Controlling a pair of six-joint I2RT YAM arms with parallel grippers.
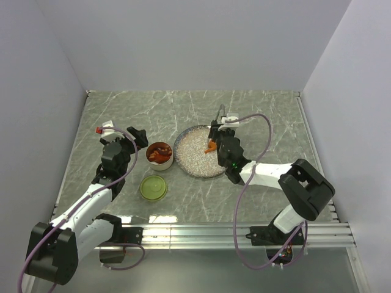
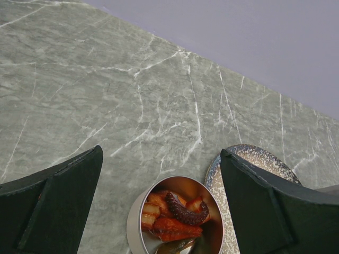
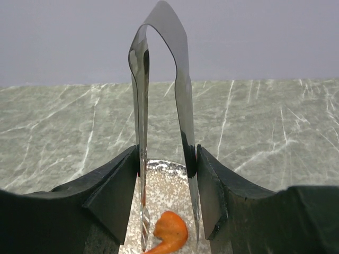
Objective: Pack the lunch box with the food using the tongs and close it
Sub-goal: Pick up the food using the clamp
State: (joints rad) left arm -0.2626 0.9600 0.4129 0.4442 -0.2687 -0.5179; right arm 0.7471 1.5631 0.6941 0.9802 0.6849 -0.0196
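Note:
The lunch box (image 1: 160, 154) is a small steel tin left of the speckled plate (image 1: 197, 160), holding orange chunks and a dark curved strip of food (image 2: 183, 214). Its olive-green lid (image 1: 153, 187) lies flat on the table nearer the arms. My right gripper (image 1: 215, 144) is shut on the tongs (image 3: 161, 106), whose two arms point down over the plate's right part. One orange piece of food (image 3: 169, 233) lies on the plate between the tong tips. My left gripper (image 1: 138, 138) stands open just left of the tin, nothing between its fingers.
Grey marble tabletop inside white walls. A metal rail runs along the near edge by the arm bases. The right arm's cable loops above the plate's right side.

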